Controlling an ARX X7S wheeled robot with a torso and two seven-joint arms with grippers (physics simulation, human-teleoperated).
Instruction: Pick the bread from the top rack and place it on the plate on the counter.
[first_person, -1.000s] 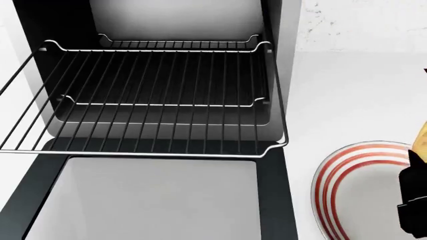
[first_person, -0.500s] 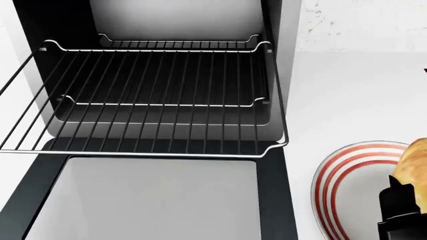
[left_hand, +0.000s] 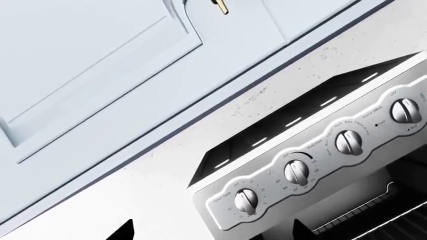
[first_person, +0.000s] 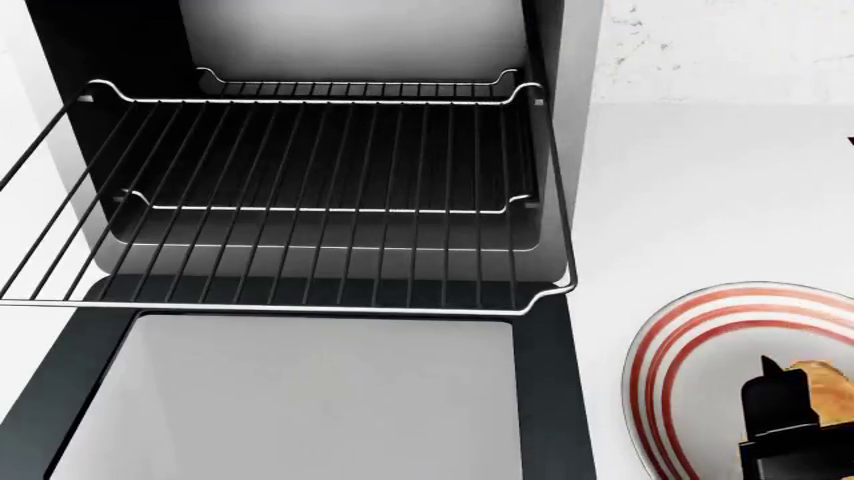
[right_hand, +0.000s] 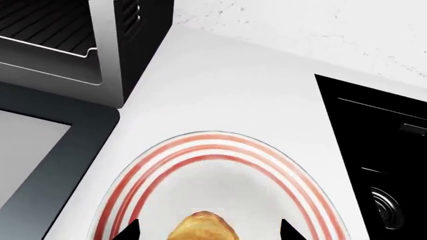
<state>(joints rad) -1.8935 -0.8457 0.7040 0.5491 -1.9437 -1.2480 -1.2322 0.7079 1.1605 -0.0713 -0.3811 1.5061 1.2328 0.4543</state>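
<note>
Between the fingers of the right hand (right_hand: 203, 231) sits the bread (right_hand: 202, 227), let go at the plate (right_hand: 220, 150) on the white table (right_hand: 220, 75); the top rack (first_person: 280, 190) stands bare, well off to the hand's left.

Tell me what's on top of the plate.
The bread is over the plate's white centre, between the right gripper's jaws. Whether it touches the plate is hidden.
</note>
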